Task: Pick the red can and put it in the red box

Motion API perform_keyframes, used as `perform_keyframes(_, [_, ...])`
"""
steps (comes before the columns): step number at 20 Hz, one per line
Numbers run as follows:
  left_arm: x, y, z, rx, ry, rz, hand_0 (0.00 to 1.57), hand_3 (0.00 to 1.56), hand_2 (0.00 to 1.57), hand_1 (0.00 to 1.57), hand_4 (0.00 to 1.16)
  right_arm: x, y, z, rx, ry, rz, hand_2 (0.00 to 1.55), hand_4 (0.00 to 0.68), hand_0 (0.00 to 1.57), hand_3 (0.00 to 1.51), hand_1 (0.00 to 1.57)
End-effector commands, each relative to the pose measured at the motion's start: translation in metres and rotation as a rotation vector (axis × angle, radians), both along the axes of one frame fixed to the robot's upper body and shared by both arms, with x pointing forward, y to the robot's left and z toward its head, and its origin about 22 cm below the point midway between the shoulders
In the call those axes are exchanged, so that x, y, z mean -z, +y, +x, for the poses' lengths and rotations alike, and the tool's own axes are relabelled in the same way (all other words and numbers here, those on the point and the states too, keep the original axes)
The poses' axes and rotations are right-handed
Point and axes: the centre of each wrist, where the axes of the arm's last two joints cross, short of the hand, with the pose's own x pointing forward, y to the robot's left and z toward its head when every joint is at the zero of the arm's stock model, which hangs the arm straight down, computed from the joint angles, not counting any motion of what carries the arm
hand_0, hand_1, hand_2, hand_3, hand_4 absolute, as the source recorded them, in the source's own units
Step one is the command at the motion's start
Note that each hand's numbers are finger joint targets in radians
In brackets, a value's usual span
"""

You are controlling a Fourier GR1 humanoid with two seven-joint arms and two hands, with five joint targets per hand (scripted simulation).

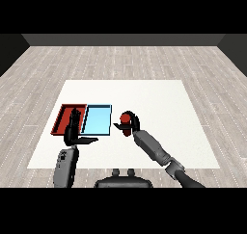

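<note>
The red can [125,118] stands upright on the white table just right of the light blue tray. My right hand [132,125] is curled round it, thumb on its left side and fingers behind its right side. The red tray [63,115] lies at the left, next to the light blue tray [97,120]. My left hand [73,126] hovers over the red tray's right part with its fingers straight and pointing away, thumb stretched out to the right along the blue tray's near edge. It holds nothing.
The white table [159,103] stretches far behind and to the right of the trays. Around it is a grey wood floor. My right forearm [154,149] runs diagonally from the lower right.
</note>
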Motion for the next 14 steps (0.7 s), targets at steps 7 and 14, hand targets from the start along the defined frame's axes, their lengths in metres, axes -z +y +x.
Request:
perform_keyframes(7, [-0.001,-0.004,-0.006,0.038,0.002,-0.004,0.0,0.0,0.0,0.0,0.0,-0.045,-0.003,0.002,0.012,-0.148,-0.021,1.47,0.613,1.57,1.4,1.57])
perform_keyframes(14, [0.01,-0.025,-0.003,0.096,0.002,0.019,0.0,0.0,0.0,0.0,0.0,-0.081,-0.055,-0.019,0.054,-0.263,-0.036,1.47,0.612,1.57,1.4,1.57])
